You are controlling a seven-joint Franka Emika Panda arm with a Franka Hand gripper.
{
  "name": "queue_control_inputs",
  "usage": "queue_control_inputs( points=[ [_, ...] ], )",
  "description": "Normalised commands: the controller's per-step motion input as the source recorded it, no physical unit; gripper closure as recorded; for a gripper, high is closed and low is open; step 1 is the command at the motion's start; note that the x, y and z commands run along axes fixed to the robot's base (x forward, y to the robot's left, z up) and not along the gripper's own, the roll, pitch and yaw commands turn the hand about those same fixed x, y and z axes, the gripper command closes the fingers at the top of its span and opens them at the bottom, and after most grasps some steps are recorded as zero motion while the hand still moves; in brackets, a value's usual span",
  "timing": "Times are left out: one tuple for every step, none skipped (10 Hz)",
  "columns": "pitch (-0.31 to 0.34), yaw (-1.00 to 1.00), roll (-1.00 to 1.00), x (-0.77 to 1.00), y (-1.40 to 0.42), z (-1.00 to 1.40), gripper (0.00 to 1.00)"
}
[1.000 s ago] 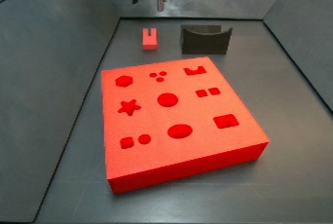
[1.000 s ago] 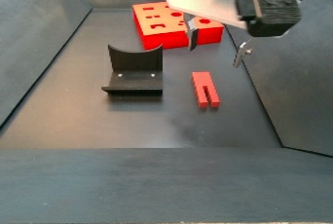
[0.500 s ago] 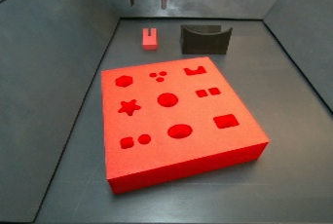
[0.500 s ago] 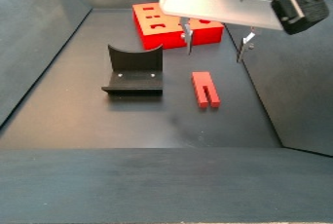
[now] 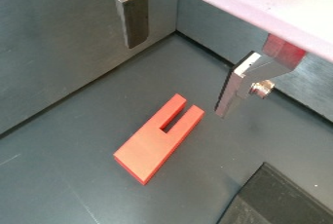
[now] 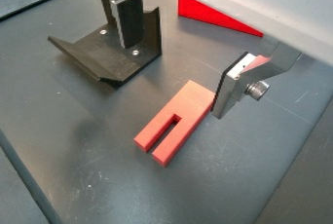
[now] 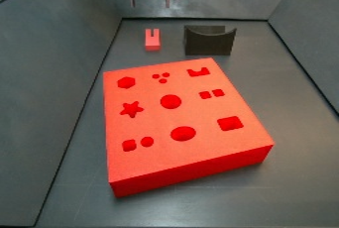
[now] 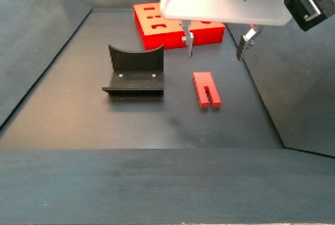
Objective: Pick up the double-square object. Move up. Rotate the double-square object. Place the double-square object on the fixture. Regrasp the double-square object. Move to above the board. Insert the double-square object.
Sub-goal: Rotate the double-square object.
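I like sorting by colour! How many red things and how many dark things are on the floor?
Red: 2, the board and the small block.
Dark: 1, the fixture.
Total: 3. The gripper hangs above the block, jaws open.

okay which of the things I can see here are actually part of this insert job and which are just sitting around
Part of the job:
double-square object, lying flat on the floor
fixture, empty
board, holes unfilled
gripper, open, above the double-square object, holding nothing

Just lying about:
nothing else shows; only the dark floor and the grey walls of the enclosure
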Motion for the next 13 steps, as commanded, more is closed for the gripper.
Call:
queue_control_inputs(
  points=[
    [-0.001, -0.04, 0.0, 0.0, 0.0, -1.0, 0.0],
    [-0.026, -0.04, 0.0, 0.02, 0.0, -1.0, 0.0],
    [-0.028, -0.03, -0.01, 0.02, 0.0, -1.0, 0.0],
    [-0.03, -0.02, -0.02, 0.03, 0.01, -1.0, 0.0],
    [-0.031, -0.01, -0.02, 0.03, 0.01, -1.0, 0.0],
    [-0.029, 0.0, -0.03, 0.05, 0.01, -1.0, 0.0],
    [-0.032, 0.0, -0.04, 0.05, 0.01, -0.87, 0.0],
    [-0.037, 0.01, -0.05, 0.05, 0.01, -0.75, 0.0],
    [-0.04, 0.01, -0.06, 0.04, 0.01, -0.68, 0.0],
    [-0.05, 0.02, -0.06, 0.04, 0.0, -0.49, 0.0],
    [-0.053, 0.02, -0.07, 0.04, 0.0, -0.38, 0.0],
    [-0.054, 0.03, -0.08, 0.04, 0.0, -0.28, 0.0],
    [-0.055, 0.03, -0.08, 0.04, 0.0, -0.18, 0.0]
  ],
)
